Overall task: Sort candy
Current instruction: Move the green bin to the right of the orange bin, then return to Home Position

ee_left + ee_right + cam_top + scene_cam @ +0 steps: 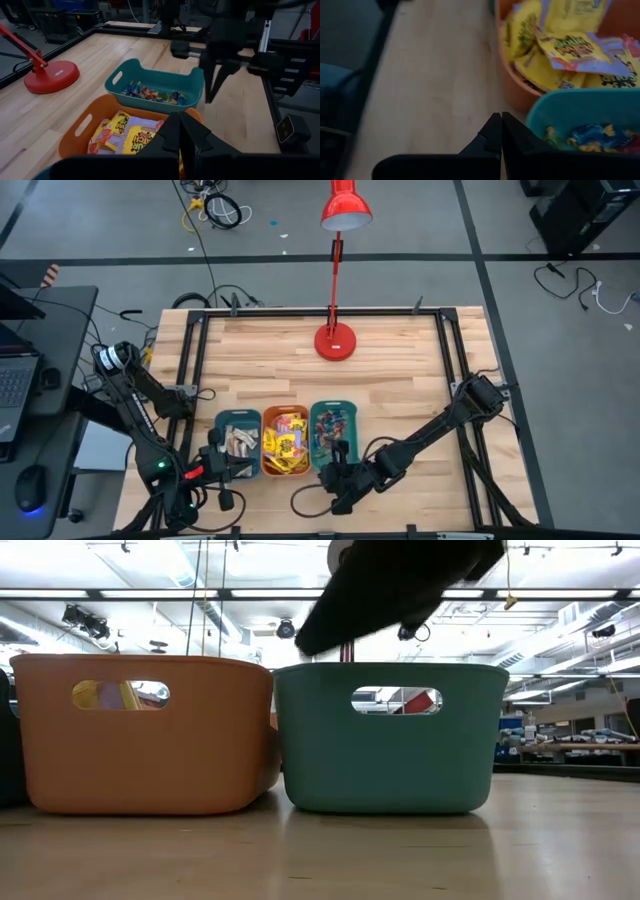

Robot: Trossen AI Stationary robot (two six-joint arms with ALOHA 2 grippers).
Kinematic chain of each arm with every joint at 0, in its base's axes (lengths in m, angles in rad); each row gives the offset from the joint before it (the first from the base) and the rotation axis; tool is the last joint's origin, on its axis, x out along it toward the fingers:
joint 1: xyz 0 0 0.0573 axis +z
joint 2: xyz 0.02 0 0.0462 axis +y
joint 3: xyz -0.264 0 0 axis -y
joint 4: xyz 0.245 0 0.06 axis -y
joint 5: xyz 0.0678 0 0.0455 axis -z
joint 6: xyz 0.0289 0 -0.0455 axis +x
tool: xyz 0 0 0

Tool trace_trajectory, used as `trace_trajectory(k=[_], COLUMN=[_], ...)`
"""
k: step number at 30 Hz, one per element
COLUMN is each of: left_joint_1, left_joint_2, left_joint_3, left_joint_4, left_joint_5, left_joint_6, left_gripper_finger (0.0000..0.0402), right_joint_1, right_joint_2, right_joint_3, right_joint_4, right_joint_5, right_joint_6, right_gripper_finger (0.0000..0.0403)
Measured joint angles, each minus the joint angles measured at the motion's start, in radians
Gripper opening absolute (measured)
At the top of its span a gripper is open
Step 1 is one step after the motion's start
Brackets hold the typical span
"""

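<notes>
three bins (284,442), two shut pincers (340,452)

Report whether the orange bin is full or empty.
Well filled, not empty: the orange bin holds a pile of yellow packets reaching near its rim.

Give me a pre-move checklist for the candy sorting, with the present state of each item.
1. Left claw empty and shut: ok, fingers closed with nothing between them.
2. Right claw empty and shut: ok, it sits at the near edge of the teal bin, by the orange bin.
3. Yellow packets in the orange bin: ok.
4. Small red and blue pieces in the teal bin: ok.
5. Pale bars in the third bin on the left: ok.
6. Loose candy left on the table: cannot tell, none shows, but the arms hide part of the near edge.
</notes>
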Motion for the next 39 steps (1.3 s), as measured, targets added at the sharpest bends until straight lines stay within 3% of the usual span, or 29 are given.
trace_trajectory(k=[5, 9, 17, 19, 22, 24, 30, 36, 39], left_joint_1=[0.000, 0.000, 0.063, 0.101, 0.174, 0.226, 0.351, 0.507, 0.585], left_joint_2=[0.000, 0.000, 0.000, 0.000, 0.000, 0.000, -0.013, -0.044, -0.093], left_joint_3=[0.000, 0.000, 0.000, 0.000, 0.000, 0.000, 0.000, -0.001, -0.001], left_joint_4=[0.024, 0.122, 0.549, 0.655, 0.790, 0.858, 0.858, 0.848, 0.798], left_joint_5=[0.000, 0.000, 0.037, 0.128, 0.382, 0.500, 0.615, 0.911, 0.969], left_joint_6=[0.012, 0.135, 0.752, 0.924, 1.144, 1.231, 1.361, 1.441, 1.469], left_gripper_finger=[0.0000, 0.0000, 0.0000, 0.0000, 0.0000, 0.0000, 0.0000, 0.0000, 0.0000], right_joint_1=[0.034, 0.051, 0.018, -0.003, -0.033, -0.052, -0.090, -0.161, -0.212], right_joint_2=[-0.044, -0.090, -0.160, -0.175, -0.193, -0.203, -0.234, -0.254, -0.285], right_joint_3=[-0.001, -0.001, -0.001, -0.001, -0.001, -0.001, 0.000, -0.001, 0.000], right_joint_4=[0.013, 0.025, 0.219, 0.258, 0.298, 0.313, 0.365, 0.416, 0.412], right_joint_5=[0.000, 0.000, -0.023, -0.049, -0.095, -0.118, -0.174, -0.256, -0.284], right_joint_6=[0.000, -0.047, -0.319, -0.382, -0.454, -0.496, -0.600, -0.715, -0.747], right_gripper_finger=[0.0000, 0.0000, 0.0000, 0.0000, 0.0000, 0.0000, 0.0000, 0.0000, 0.0000])
